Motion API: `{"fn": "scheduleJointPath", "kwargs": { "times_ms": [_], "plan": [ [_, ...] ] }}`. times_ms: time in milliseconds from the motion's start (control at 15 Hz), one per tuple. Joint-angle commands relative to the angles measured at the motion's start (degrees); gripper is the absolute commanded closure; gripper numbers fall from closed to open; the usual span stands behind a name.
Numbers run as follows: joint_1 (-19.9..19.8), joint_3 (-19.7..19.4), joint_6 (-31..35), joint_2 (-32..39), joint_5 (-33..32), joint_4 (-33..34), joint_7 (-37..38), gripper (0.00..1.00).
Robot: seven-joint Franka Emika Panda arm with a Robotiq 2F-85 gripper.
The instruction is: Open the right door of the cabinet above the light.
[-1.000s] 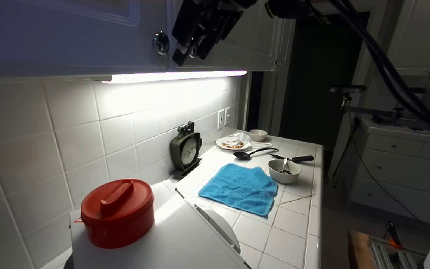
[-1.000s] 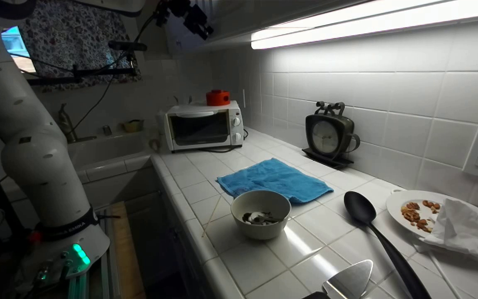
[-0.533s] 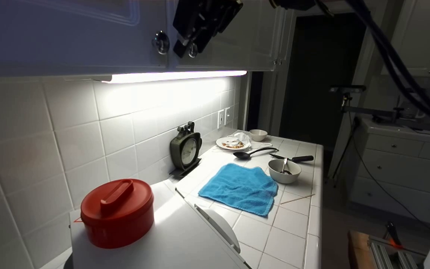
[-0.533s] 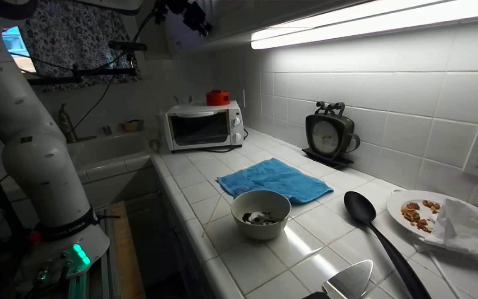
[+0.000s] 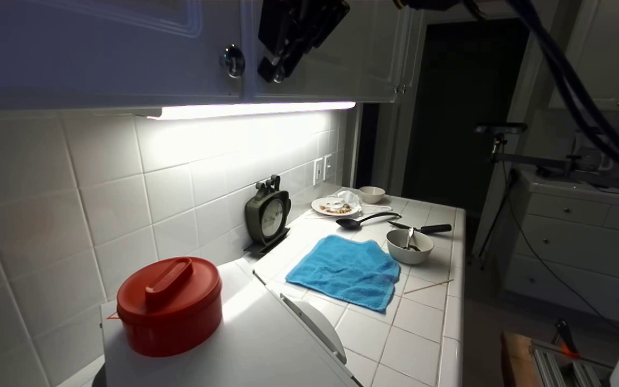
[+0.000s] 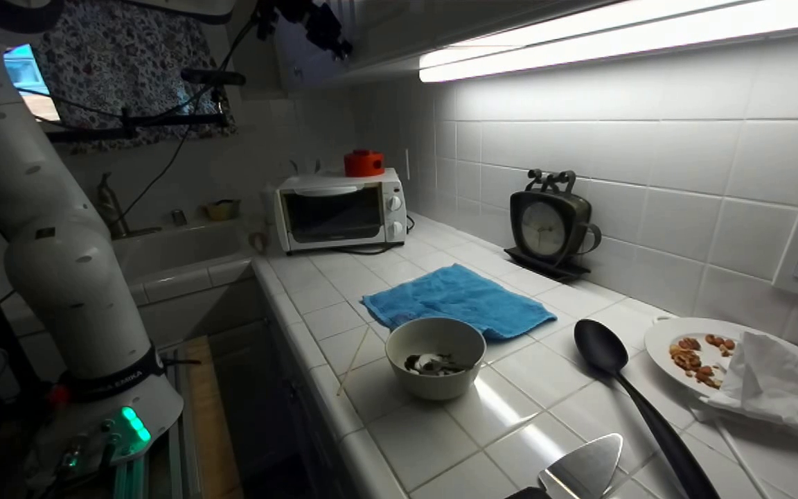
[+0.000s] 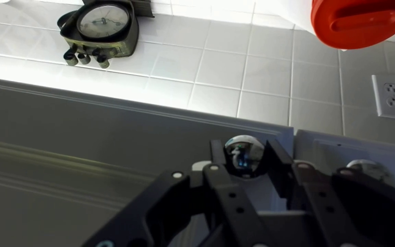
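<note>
At 7 o'clock on the right door [image 5: 347, 64], end effector [image 7: 246, 150] appears to pinch the knob [image 7: 243, 158]. Reach and grasp judged done; door closed, pull and swing remain.

"What's on the white-tiled counter [image 6: 440, 443]?"

"Toaster oven [image 6: 337, 211], clock [image 6: 550, 225], spread blue cloth [image 6: 451, 298], a bowl [image 6: 435, 384] just beside the cloth."

"What else?"

"Black spoon [image 6: 609, 357], plate [image 6: 660, 346], cake server [image 6: 582, 466], thin stick [image 5: 429, 286], another bowl [image 5: 372, 198]."
</note>
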Motion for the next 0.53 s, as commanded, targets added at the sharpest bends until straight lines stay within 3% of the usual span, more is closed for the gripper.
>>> {"fn": "scheduleJointPath", "kwargs": {
  "times_ms": [0,467],
  "plan": [
    [2.2,-0.4,-2.8,-0.9,1.0,0.4,-2.5,0.90],
    [3.6,-2.2,-3.4,-5.1,6.4,-2.3,-11.0,0.90]
  ]
}}
